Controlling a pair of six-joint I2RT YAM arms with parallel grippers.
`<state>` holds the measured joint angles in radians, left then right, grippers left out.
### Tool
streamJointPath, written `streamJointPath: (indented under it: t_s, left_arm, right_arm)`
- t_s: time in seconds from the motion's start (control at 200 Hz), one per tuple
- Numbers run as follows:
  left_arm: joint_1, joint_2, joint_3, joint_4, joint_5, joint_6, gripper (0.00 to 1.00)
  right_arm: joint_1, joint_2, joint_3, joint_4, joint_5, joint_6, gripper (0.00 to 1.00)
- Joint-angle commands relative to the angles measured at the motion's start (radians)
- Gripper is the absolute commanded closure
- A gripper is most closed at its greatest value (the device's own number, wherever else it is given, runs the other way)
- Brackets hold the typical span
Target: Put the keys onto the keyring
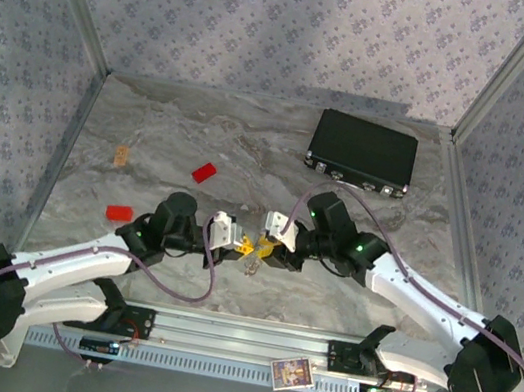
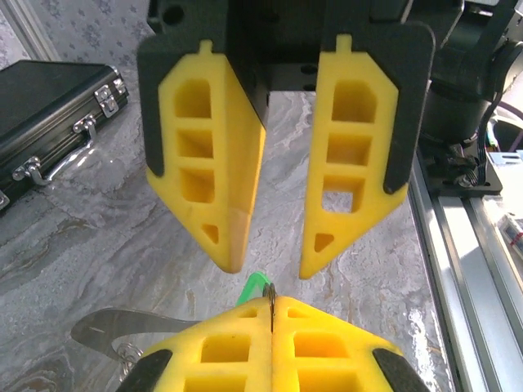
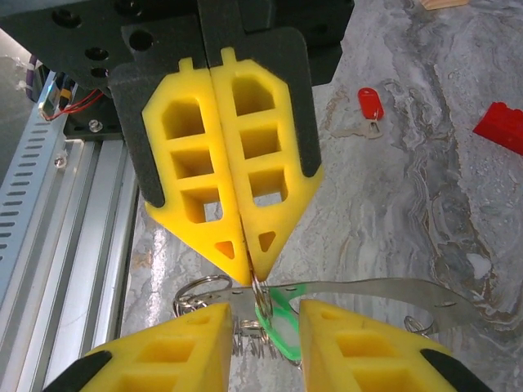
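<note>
The two grippers meet tip to tip near the table's front middle. My left gripper (image 1: 241, 245) (image 2: 271, 314) (image 3: 253, 273) is shut on the thin silvery keyring (image 3: 261, 296) (image 2: 270, 296), which shows edge-on between its yellow fingertips. The green key (image 3: 278, 314) (image 2: 253, 287) hangs against that ring; the ring seems to pass through the key head's opening. My right gripper (image 1: 267, 251) (image 3: 263, 314) (image 2: 270, 265) is open, one finger on each side of the ring and green key, touching neither. The red key (image 3: 370, 102) lies on the marble, apart from both grippers.
A flat metal fob (image 3: 392, 290) (image 2: 114, 327) and a second ring (image 3: 200, 290) hang under the grippers. A black case (image 1: 362, 153) (image 2: 49, 114) sits at the back right. Red blocks (image 1: 204, 172) (image 1: 119, 212) and a small wooden piece (image 1: 122, 156) lie to the left.
</note>
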<state>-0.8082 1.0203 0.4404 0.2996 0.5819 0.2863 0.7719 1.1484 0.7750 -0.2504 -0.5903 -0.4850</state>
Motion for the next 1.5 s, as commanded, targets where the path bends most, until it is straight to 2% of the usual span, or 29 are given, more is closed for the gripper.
streamJointPath:
  t_s: [0.0,0.235,0.42,0.475,0.515,0.56,0.65,0.77,0.984,1.079,1.194,1.229,1.314,1.399,1.499]
  left_arm:
    - [-0.006,-0.026,-0.012,0.103,0.006,-0.033,1.00]
    - [-0.005,-0.025,-0.023,0.145,0.004,-0.051,1.00]
    - [-0.005,-0.029,-0.024,0.140,-0.002,-0.051,1.00]
    - [-0.006,-0.031,-0.021,0.127,-0.022,-0.050,1.00]
    - [-0.006,-0.036,-0.014,0.100,-0.037,-0.042,0.92]
    - [-0.006,-0.041,0.000,0.057,-0.050,-0.025,0.78]
    - [-0.006,-0.046,0.032,-0.044,-0.061,0.021,0.74]
    - [-0.006,-0.037,0.071,-0.139,-0.052,0.063,0.74]
    - [-0.006,-0.012,0.098,-0.148,-0.034,0.069,0.77]
    - [-0.006,-0.003,0.106,-0.154,-0.027,0.076,0.83]
    - [-0.006,-0.002,0.106,-0.144,-0.018,0.079,0.96]
    - [-0.006,-0.003,0.104,-0.137,-0.017,0.079,1.00]
    - [-0.006,-0.010,0.081,-0.089,-0.015,0.064,1.00]
    - [-0.004,-0.009,0.037,0.023,-0.013,0.019,1.00]
    - [-0.003,0.001,-0.003,0.128,-0.011,-0.016,1.00]
  right_arm:
    - [-0.006,0.004,-0.022,0.062,-0.029,0.034,0.74]
    - [-0.010,0.024,-0.036,0.098,-0.043,0.041,0.82]
    - [-0.011,0.028,-0.031,0.123,-0.055,0.050,1.00]
    - [-0.011,0.025,-0.020,0.104,-0.051,0.038,1.00]
    - [-0.010,0.024,-0.005,0.072,-0.044,0.023,1.00]
    - [-0.007,0.022,0.013,0.033,-0.031,0.005,1.00]
    - [0.007,0.023,0.055,-0.051,0.009,-0.044,1.00]
    - [0.033,0.043,0.118,-0.161,0.077,-0.108,1.00]
    - [0.073,0.090,0.208,-0.269,0.145,-0.167,1.00]
    - [0.085,0.089,0.220,-0.263,0.142,-0.171,1.00]
    - [0.087,0.085,0.219,-0.242,0.112,-0.161,1.00]
    - [0.080,0.078,0.209,-0.222,0.098,-0.146,0.92]
    - [0.036,0.039,0.149,-0.147,0.049,-0.100,0.72]
    - [-0.026,-0.010,0.064,-0.031,-0.024,-0.008,0.68]
    - [-0.052,-0.047,0.000,0.041,-0.060,0.050,0.66]
